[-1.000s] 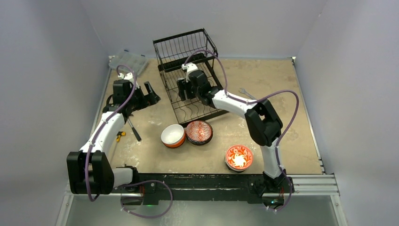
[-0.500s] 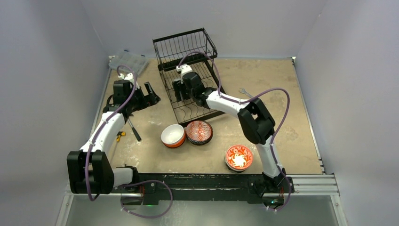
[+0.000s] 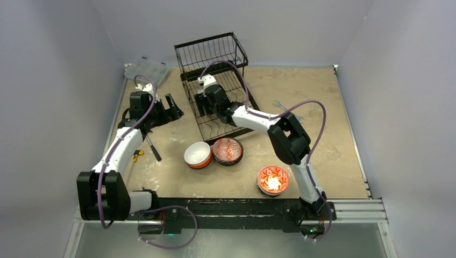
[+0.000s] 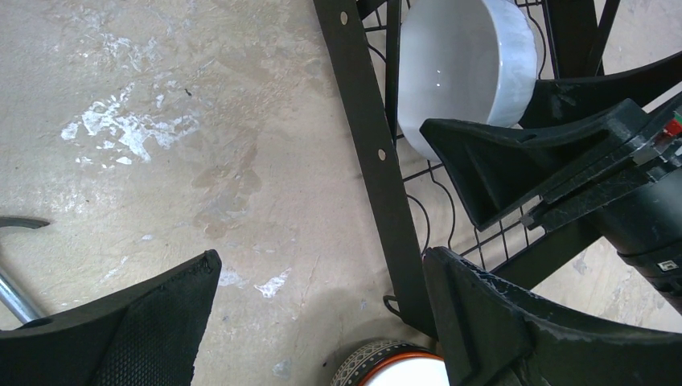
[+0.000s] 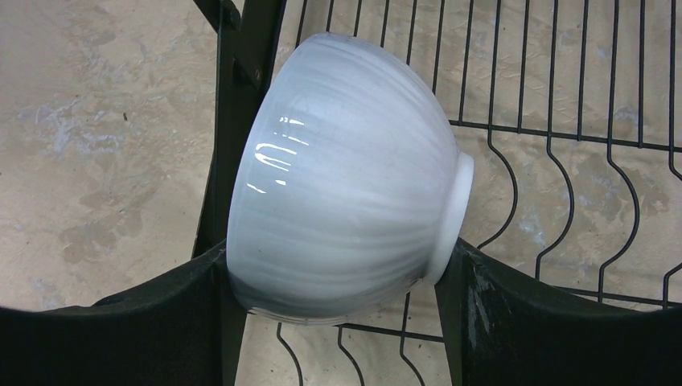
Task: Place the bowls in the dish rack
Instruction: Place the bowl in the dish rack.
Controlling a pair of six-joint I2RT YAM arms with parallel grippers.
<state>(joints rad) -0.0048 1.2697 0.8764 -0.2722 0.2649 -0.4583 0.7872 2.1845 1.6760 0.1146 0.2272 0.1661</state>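
Top external: bowl (image 5: 346, 177) behind R claw (image 5: 334, 253)

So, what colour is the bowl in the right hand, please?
The bowl is streaky pale grey-white; clearest in the right wrist view.

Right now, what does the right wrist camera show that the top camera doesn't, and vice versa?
Only the right wrist view: a pale white ribbed ceramic bowl turned on its side, gripped at rim and foot between the right jaws. Only the top view: three bowls on the table, a white-lined orange bowl, a red patterned bowl and an orange floral bowl, plus the clear plastic box. Both: the black wire dish rack and the tan tabletop.
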